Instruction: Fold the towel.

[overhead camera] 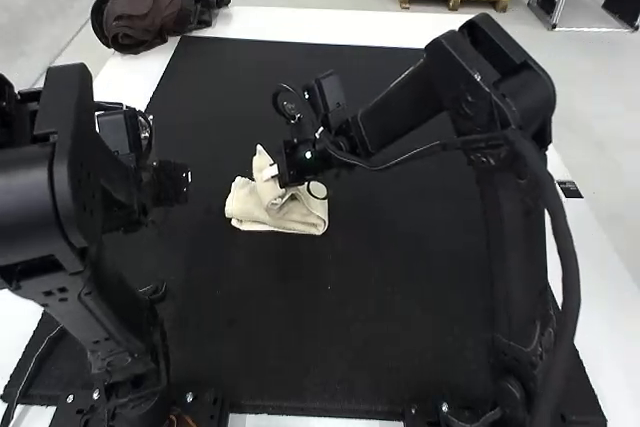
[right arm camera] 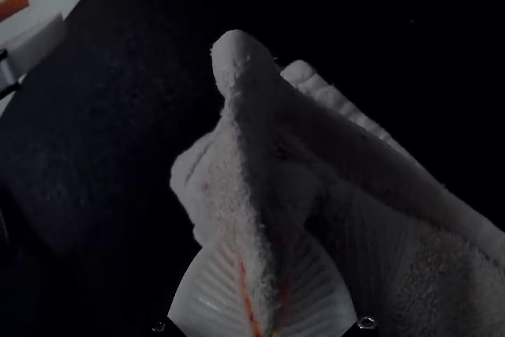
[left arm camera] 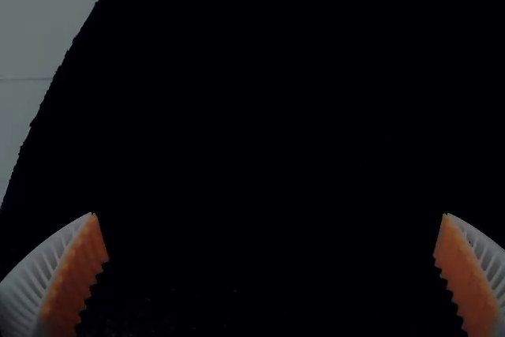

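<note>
My right gripper [right arm camera: 261,274] is pinching a raised ridge of the cream towel [overhead camera: 290,209], the rest bunching beside and beneath on the black mat [overhead camera: 330,327]; lifting now could drag the folds loose. My left gripper [left arm camera: 272,215] is gaping, apparently empty, well apart from it.

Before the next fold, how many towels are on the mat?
1. The cream towel lies bunched on the mat, left of centre in the high view, a raised ridge held by the right gripper. Another beneath could be hidden.
</note>
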Robot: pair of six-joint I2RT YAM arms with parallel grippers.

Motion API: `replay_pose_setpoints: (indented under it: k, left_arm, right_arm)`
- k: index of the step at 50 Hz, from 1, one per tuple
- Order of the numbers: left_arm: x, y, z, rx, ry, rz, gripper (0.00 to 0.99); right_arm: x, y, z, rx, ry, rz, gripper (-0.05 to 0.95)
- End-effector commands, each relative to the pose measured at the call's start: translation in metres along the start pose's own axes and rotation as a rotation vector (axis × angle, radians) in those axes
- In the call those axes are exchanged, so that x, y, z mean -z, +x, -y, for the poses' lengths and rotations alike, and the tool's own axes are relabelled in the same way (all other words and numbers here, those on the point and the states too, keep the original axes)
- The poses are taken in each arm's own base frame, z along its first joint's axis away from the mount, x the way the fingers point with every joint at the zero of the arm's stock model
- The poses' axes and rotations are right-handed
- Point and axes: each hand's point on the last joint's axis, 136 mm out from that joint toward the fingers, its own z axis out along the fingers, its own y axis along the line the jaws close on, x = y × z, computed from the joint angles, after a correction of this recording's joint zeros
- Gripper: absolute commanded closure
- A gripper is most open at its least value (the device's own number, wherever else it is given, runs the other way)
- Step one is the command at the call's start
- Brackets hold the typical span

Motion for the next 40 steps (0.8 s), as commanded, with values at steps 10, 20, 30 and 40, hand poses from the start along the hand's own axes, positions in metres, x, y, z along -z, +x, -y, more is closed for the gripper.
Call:
replay_pose_setpoints:
  k: [10, 20, 30, 40]
  left_arm:
    - [-0.001, 0.002, -0.001, -0.003, 0.006, -0.005, 0.028]
    - [-0.001, 0.003, -0.001, -0.003, 0.004, -0.006, 0.028]
    - [-0.001, 0.002, -0.001, -0.005, 0.003, -0.004, 0.028]
    - [-0.001, -0.001, 0.000, -0.007, 0.003, 0.006, 0.028]
  right_arm:
    - [-0.020, -0.024, -0.026, 0.025, -0.046, 0.039, 0.92]
    - [-0.029, -0.034, -0.029, 0.021, -0.063, 0.052, 0.82]
    - [-0.024, -0.056, -0.037, 0.030, -0.074, 0.092, 0.19]
    - [-0.006, -0.080, -0.041, 0.054, -0.074, 0.144, 0.07]
